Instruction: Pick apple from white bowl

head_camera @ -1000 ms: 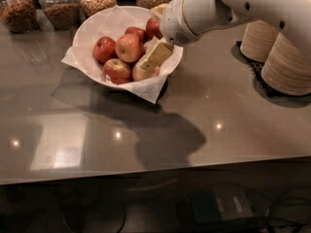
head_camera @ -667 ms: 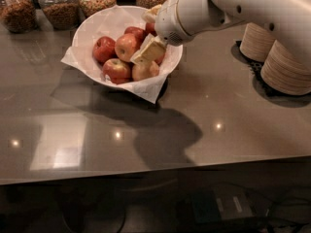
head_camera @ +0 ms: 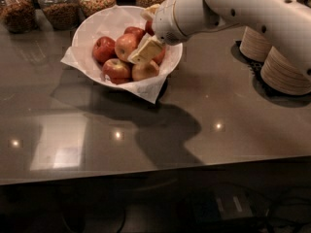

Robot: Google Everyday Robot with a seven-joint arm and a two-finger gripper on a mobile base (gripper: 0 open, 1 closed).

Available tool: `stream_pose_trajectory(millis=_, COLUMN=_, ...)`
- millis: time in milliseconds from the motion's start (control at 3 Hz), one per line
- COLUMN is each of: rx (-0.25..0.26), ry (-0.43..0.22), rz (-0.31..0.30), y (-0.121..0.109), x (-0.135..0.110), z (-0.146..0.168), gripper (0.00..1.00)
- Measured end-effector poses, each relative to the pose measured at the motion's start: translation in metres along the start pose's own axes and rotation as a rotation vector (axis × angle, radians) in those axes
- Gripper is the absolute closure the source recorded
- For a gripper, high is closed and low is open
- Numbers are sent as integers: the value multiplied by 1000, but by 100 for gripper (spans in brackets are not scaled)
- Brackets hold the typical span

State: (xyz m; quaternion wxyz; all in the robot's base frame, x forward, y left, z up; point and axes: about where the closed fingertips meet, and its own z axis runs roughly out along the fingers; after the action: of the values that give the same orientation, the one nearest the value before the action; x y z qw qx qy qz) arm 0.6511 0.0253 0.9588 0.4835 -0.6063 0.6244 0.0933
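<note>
Edging slightly deeper into the wide, paper-lined white bowl point(head_camera: 90, 25) than a second ago, the white arm's pincer point(head_camera: 148, 30) hangs over its right side, pale fingers apart, gripping nothing. The large orange-red, yellow-blushed apple point(head_camera: 125, 45) lies mid-bowl, just beside the lower finger, on its camera-left.

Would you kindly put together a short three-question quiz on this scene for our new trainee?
1. True or false: the gripper hovers over the white bowl, close to the apple.
2. The paper bowl stacks stand at the picture's: A) left B) right C) near edge.
3. How many jars stand behind the white bowl?
Key: 1 true; 2 B; 3 four.
</note>
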Motion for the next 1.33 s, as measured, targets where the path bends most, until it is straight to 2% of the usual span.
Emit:
stream_pose_trajectory(millis=1000, rx=-67, ry=-41, rz=52, y=14, x=4, z=41, gripper=25)
stream_pose_trajectory(millis=1333, rx=-72, ry=-43, rz=54, y=15, x=4, z=43, gripper=32)
